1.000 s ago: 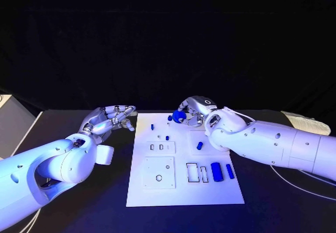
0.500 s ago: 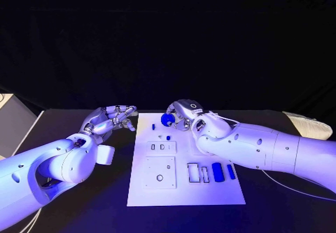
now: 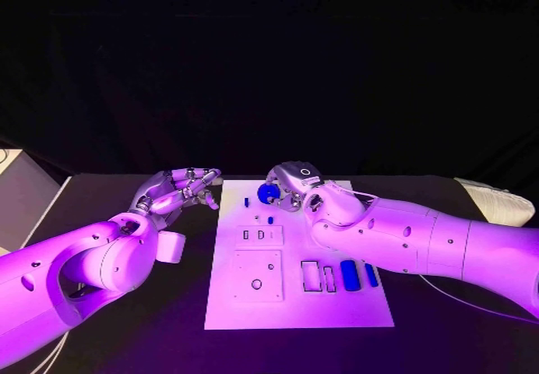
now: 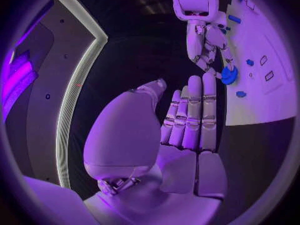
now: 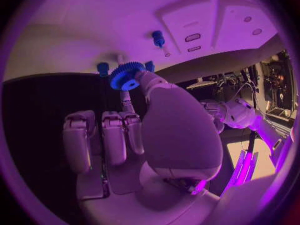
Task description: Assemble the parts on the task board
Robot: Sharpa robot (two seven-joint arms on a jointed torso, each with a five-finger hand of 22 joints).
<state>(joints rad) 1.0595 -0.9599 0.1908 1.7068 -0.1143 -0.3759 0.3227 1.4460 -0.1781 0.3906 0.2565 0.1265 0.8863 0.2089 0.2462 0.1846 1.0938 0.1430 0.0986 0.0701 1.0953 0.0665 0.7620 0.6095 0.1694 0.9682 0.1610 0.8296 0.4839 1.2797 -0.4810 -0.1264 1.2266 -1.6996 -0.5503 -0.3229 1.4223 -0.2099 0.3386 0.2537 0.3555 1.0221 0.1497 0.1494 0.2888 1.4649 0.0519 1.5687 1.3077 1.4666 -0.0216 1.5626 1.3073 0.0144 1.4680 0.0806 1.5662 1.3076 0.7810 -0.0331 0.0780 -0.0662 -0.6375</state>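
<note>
Blue gear (image 3: 269,192) is pinched in the right hand (image 3: 294,185) and held over the far end of the task board (image 3: 297,312), near its far left corner. In the right wrist view the gear (image 5: 125,76) sits at the fingertips (image 5: 145,78), teeth visible, with a thin pale pin just beside it (cannot tell if the gear bore is already on it). Small blue pegs stand near there: one peg (image 3: 245,202) toward the board's left edge, another (image 3: 269,220) a little nearer the robot. The nearer peg (image 5: 158,38) shows beside the slotted block (image 5: 187,22) in the right wrist view.

Nearer the robot on the board: a square plate with a hole (image 3: 256,276), and two upright blue bars (image 3: 350,275) by the right edge.

Left hand (image 3: 180,192) holds nothing, fingers loosely curled and apart, hovering over the black table (image 3: 135,327) just off the board's left edge.

Judged step: seating the gear on its post. To do it well, keep the gear flat to the board, line the bore up over the pin before lowering, then come straight down (a tilt would likely jam it). Keep the pinch light enough that the gear can self-centre, and keep clear of the nearby pegs. Left hand is best kept off the board.
</note>
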